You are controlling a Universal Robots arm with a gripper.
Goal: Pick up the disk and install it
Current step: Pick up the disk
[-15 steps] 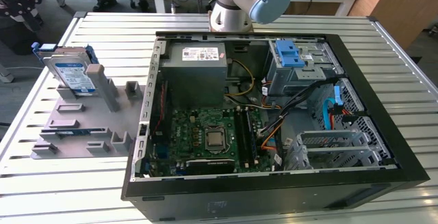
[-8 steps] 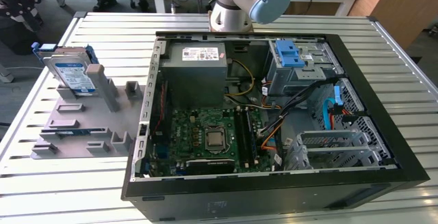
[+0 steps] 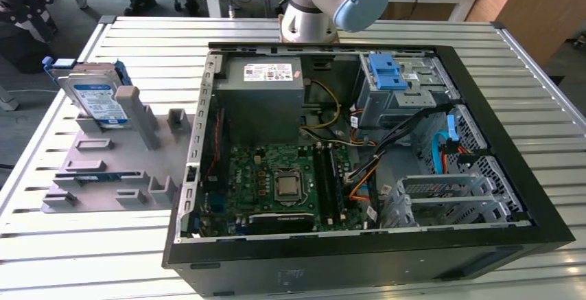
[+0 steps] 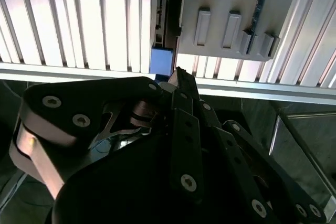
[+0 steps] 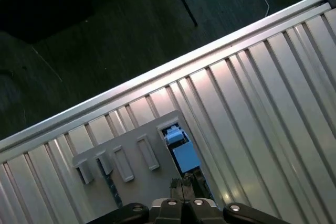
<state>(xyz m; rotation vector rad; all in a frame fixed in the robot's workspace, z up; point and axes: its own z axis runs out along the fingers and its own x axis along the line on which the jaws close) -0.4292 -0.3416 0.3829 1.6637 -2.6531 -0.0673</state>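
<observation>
One disk stands on edge in the grey rack, long axis near upright, just beyond the pincer, whose tips are pinched together on nothing.

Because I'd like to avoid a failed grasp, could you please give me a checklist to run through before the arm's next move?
1. Disk upright in the grey fixture: ok.
2. Gripper close to the disk, in the first wrist view: ok.
3. Gripper open for the grasp: not ok, shut and empty.
4. Computer case open on top: ok.
5. Silver drive cage inside empty: ok.
6. Cables clear of that cage: cannot tell.
</observation>
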